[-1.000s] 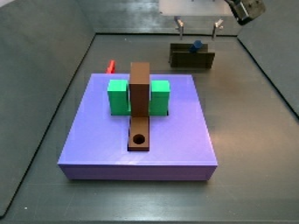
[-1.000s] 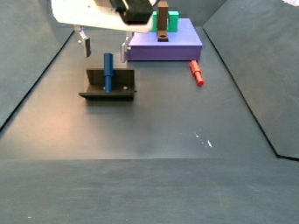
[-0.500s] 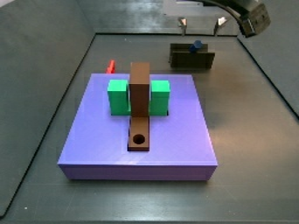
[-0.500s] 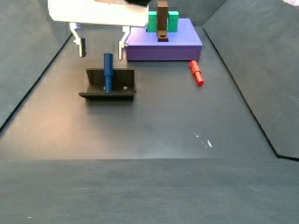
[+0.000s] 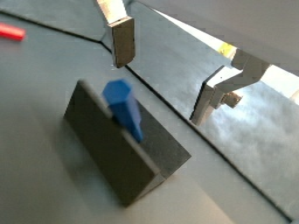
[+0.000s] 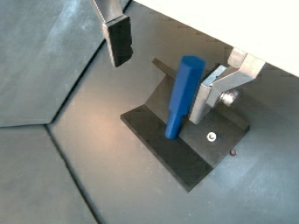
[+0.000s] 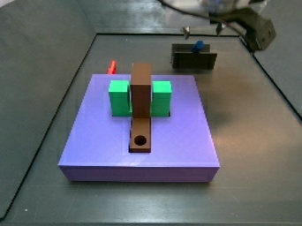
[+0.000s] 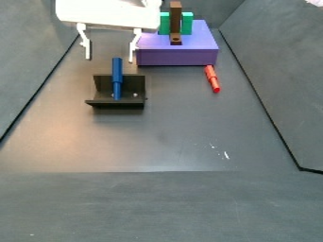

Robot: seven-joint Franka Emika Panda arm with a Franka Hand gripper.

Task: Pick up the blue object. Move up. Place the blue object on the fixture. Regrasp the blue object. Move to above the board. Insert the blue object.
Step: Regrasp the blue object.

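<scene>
Fingers (image 6: 119,41) of the gripper (image 6: 170,66) stand apart with nothing clamped between them, each a flat silver plate with a dark pad, hanging above the small dark olive-grey box-shaped fixture (image 6: 187,149). Below and between them, in both wrist views, the thin short blue rod-like peg (image 6: 184,96) leans at a slant in the fixture's open trough, its long axis running up toward the gap between the fingers; one finger looks nearer to it than the other, so the gap is not quite centred. In a side view the gripper (image 8: 111,43) hovers over the peg (image 8: 117,77), not touching. The regrasp appears to call for a straight descent along the peg's axis. Farther off lie the thin red peg (image 8: 213,77) on the grey surface (image 8: 190,132) and the large flat lavender-purple board (image 7: 141,132).
</scene>
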